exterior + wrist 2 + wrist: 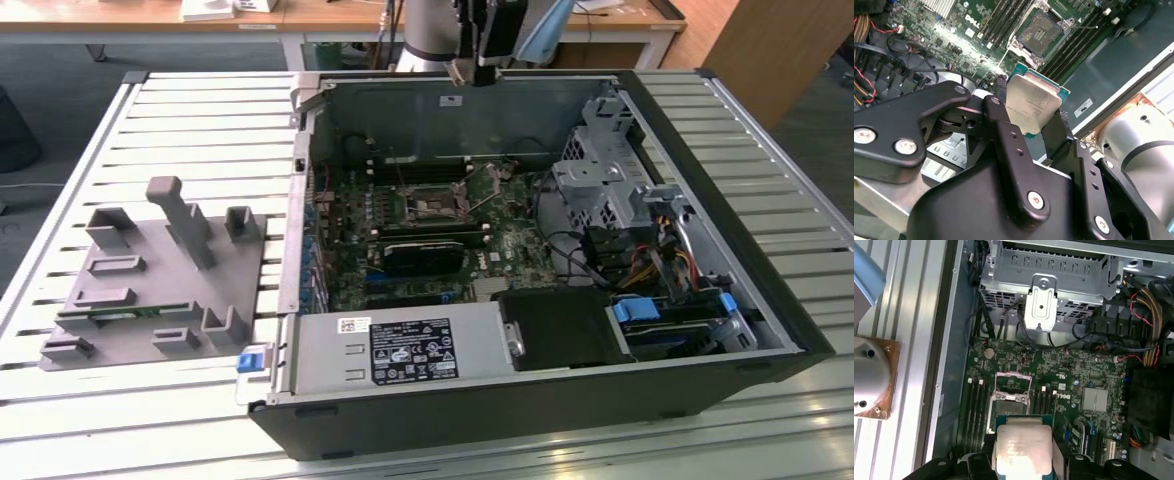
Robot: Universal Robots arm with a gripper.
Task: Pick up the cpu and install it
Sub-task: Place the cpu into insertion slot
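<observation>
The cpu (1033,102), a flat square chip with a silver-grey top and a green rim, is clamped between my gripper's black fingers (1000,112). My gripper (1031,114) is shut on it, and it hangs above the open computer case (287,250). In the first wrist view the cpu (1023,449) shows just short of the open socket (1011,396) on the green motherboard (1089,370). In the exterior view my gripper (477,68) hovers high over the case's far wall. The socket (434,208) lies well below it, and its metal frame (1041,32) stands open.
A black block (427,250) lies on the board beside the socket. The power supply (400,350) fills the near side and a drive cage (607,180) with cables sits at the exterior view's right. A grey fixture plate (147,285) stands on the slatted table (200,120).
</observation>
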